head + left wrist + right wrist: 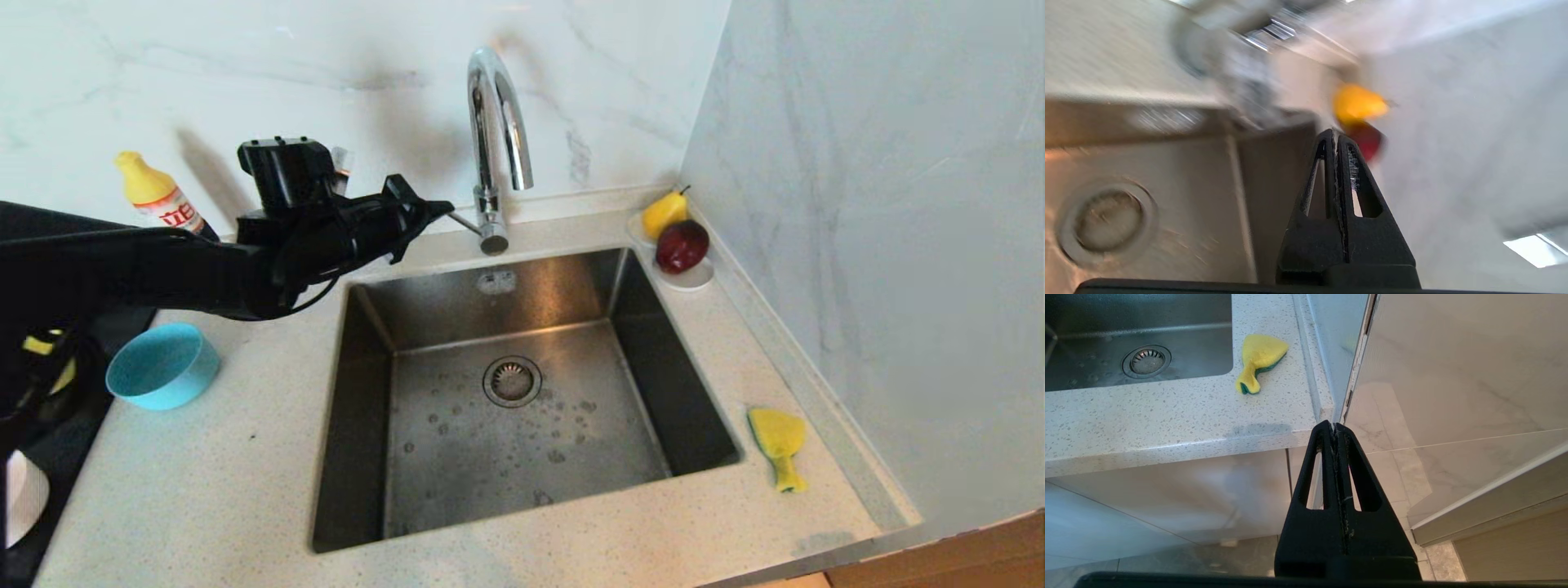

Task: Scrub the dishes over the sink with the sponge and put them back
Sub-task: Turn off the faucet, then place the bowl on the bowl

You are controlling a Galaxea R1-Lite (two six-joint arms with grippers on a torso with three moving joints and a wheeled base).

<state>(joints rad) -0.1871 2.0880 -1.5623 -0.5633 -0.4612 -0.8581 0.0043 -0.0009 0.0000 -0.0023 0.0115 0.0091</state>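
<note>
A light blue bowl stands on the counter left of the steel sink. The yellow sponge with a green layer lies on the counter right of the sink, and the right wrist view has the sponge too. My left gripper hangs shut and empty above the sink's back left corner, pointing towards the tap. In its own view the left gripper has its jaws pressed together. My right gripper is parked beyond the counter's front edge, shut and empty. Other dishes are partly in view at the far left.
A white saucer with a yellow pear and a red fruit sits in the back right corner. A yellow-capped bottle stands at the back left. A marble wall closes the right side.
</note>
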